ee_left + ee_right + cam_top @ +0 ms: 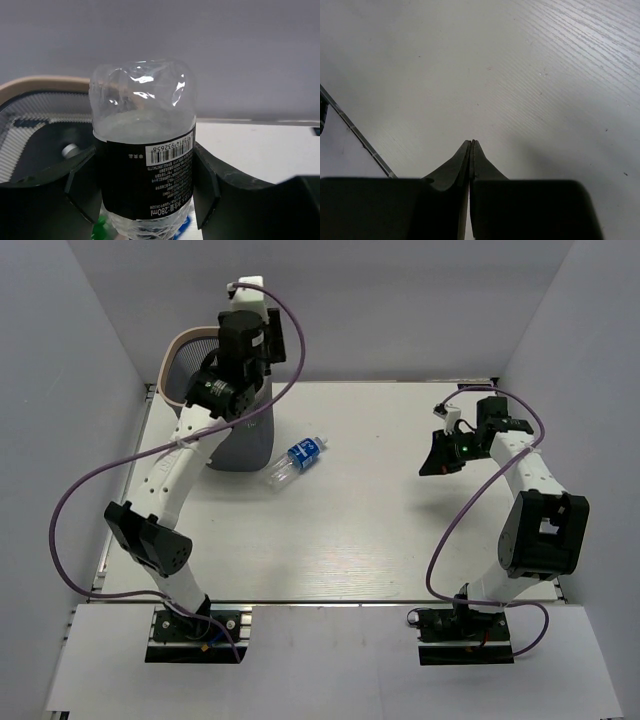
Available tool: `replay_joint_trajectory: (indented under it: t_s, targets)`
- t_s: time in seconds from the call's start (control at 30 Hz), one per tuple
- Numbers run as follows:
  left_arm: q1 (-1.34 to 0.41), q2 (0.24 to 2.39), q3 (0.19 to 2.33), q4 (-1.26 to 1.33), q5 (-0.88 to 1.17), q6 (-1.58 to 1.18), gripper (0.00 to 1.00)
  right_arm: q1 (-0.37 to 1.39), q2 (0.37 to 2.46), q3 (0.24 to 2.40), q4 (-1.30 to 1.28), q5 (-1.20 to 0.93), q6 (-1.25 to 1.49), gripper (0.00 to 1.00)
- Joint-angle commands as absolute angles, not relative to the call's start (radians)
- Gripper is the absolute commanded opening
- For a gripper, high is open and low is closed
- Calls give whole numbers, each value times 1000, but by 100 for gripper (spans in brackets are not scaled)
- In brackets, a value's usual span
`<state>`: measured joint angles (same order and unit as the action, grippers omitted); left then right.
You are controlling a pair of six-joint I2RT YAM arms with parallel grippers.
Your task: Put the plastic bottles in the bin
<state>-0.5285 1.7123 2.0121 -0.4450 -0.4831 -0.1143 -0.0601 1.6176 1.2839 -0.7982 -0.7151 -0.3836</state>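
The white table (pixel 380 530) fills the middle of the top view, walled in by pale panels. At its 10 o'clock corner stands the tall dark grey mesh bin (pixel 245 445) with a pale beige rounded rim, part of it hidden under the left arm that reaches up over it. The right arm is folded at the 3 o'clock side, well apart from the bin. A clear plastic bottle with a blue label (pixel 298 460) lies on its side on the table just at 3 o'clock of the bin's foot. The left tool (pixel 145 170) is clamped on a clear plastic bottle with a black label (pixel 145 190), its fingers (pixel 80 180) pressed to either side of the label, with the bin's rim and mesh wall at 9 o'clock of it in the wrist view. A small pale cap (pixel 70 149) shows inside the bin. The right tool (pixel 471 145) has its jaws pressed together on nothing, above bare table.
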Motion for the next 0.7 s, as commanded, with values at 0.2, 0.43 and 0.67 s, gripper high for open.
replay_joint_trajectory:
  t_s: [0.2, 0.43, 0.67]
  targets:
    - [-342, 1674, 1957, -598, -514, -166, 70, -48, 1569, 1261, -785, -707, -425, 13]
    - [-336, 1694, 2032, -539, -205, -18, 100, -49, 1574, 1259, -793, -709, -431, 22]
    - [-417, 1747, 2013, -506, 395, 35, 98, -48, 1577, 1264, -798, -701, -431, 13]
